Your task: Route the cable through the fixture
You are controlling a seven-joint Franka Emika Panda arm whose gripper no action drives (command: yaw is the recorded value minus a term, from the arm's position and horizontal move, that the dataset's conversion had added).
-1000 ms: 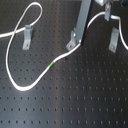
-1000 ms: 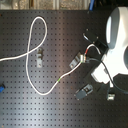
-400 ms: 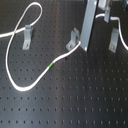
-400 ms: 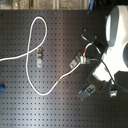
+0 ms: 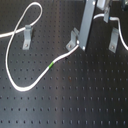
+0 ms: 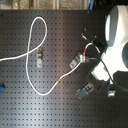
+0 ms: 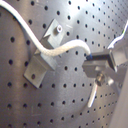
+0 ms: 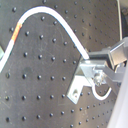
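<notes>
The long thin white flexible cable [image 5: 22, 30] is lying across the black perforated metal board [image 5: 75, 105], looping up around an upright grey bracket [image 5: 27, 35] toward the first exterior view's left, curving down and back up past its short green band [image 5: 52, 65] to the small slanted grey metal clip fixture [image 5: 74, 40] near the middle of the board. The grey metal gripper [image 5: 82, 42] is standing just beside this fixture, with the cable meeting fixture and gripper at the same spot. In the first wrist view the cable [image 7: 60, 49] is lying across the fixture [image 7: 42, 62] and ending at the gripper's dark fingertip [image 7: 95, 57]; the fingers appear to be closed on the cord, though the contact itself is too blurred to confirm. In the second wrist view the red band [image 8: 16, 31] is showing on the cable's arc. Another upright grey bracket [image 5: 114, 39] is standing toward the first exterior view's right.
</notes>
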